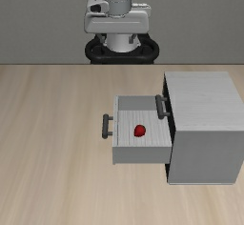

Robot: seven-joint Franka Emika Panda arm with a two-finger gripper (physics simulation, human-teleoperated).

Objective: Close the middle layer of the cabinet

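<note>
A grey cabinet (203, 105) stands on the wooden table at the exterior view's right, its drawers facing left. One drawer (125, 152) is pulled far out to the left, with its dark handle (107, 126) at the outer end. A small red object (139, 131) lies inside it. Above it, a second handle (161, 106) sits close against the cabinet front. My arm is folded up high at the far side, and the gripper's hand (116, 21) hangs over the robot base, well away from the cabinet.
The robot's black base (119, 50) stands at the table's far edge. Bare wooden tabletop (52, 124) stretches to the left of the open drawer and in front of it.
</note>
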